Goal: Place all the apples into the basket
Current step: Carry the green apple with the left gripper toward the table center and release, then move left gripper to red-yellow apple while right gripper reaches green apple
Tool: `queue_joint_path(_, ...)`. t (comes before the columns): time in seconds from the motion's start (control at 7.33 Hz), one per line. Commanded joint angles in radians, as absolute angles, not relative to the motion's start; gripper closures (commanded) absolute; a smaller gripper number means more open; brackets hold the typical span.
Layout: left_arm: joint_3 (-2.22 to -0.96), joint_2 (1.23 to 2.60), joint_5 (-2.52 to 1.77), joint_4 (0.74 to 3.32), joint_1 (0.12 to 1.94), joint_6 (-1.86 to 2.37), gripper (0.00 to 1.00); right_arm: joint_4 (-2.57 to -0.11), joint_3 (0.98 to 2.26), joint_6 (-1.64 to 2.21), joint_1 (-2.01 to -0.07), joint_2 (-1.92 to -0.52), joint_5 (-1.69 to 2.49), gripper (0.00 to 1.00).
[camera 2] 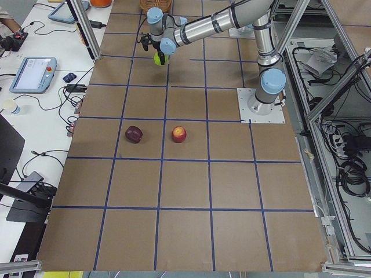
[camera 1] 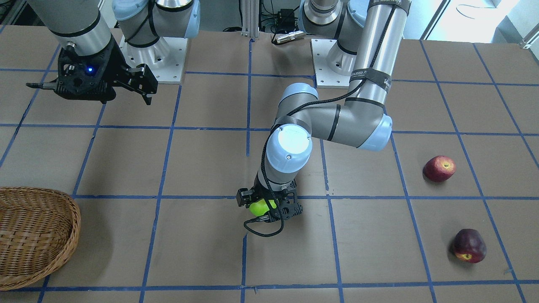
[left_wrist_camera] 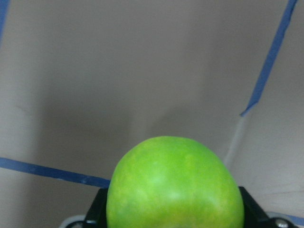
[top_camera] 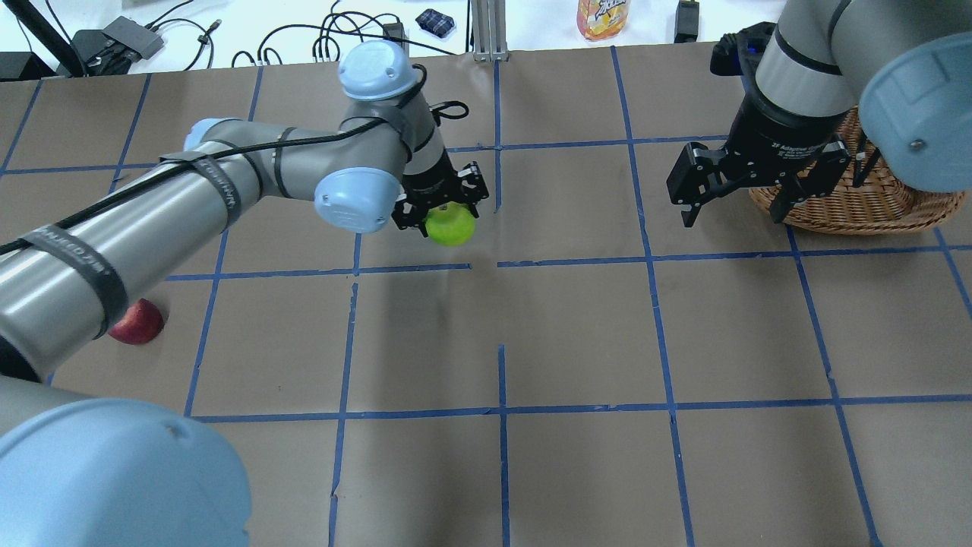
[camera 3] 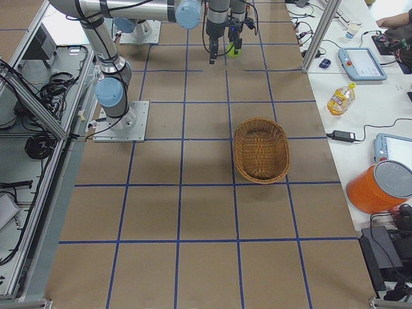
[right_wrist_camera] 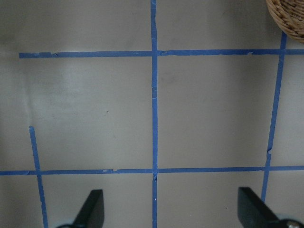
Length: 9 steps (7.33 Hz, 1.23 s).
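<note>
My left gripper (camera 1: 266, 209) is shut on the bright green apple (top_camera: 449, 225) and holds it above the table's middle; the apple fills the bottom of the left wrist view (left_wrist_camera: 173, 185). The red apple (camera 1: 439, 168) and the dark maroon apple (camera 1: 469, 246) lie on the table on my left side, also in the exterior left view (camera 2: 179, 134) (camera 2: 134, 134). The wicker basket (camera 1: 75, 221) stands on my right side and looks empty in the exterior right view (camera 3: 261, 122). My right gripper (top_camera: 733, 215) is open and empty, hovering beside the basket (top_camera: 873, 209).
The table is brown paper with a blue tape grid. The arms' base plates (camera 1: 170, 63) sit at my edge. A drink bottle (camera 3: 340, 98), tablets and cables lie on the side bench beyond the far edge.
</note>
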State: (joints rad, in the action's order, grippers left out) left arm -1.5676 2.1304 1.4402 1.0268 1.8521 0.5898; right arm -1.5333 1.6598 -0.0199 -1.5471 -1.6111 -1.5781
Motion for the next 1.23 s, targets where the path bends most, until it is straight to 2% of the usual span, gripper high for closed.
queue_joint_path(0.0, -1.574, 2.145, 1.440, 1.045, 1.884, 0.612, 0.00, -1.537, 1.660, -0.020, -1.546, -1.606, -1.575, 0.00)
queue_joint_path(0.55, -1.548, 2.080, 1.433, 1.145, 1.821, 0.557, 0.00, -1.577, 1.640, -0.002, -1.548, -1.508, -1.571, 0.00)
queue_joint_path(0.82, -1.546, 1.975, 1.475, 1.312, 1.661, 0.230, 0.00, -1.687, 1.635, 0.015, -1.561, -1.439, -1.559, 0.00)
queue_joint_path(1.09, -1.581, 1.886, 1.572, 1.367, 1.504, -0.028, 0.00, -1.794, 1.606, 0.150, -1.648, -1.361, -1.546, 0.00)
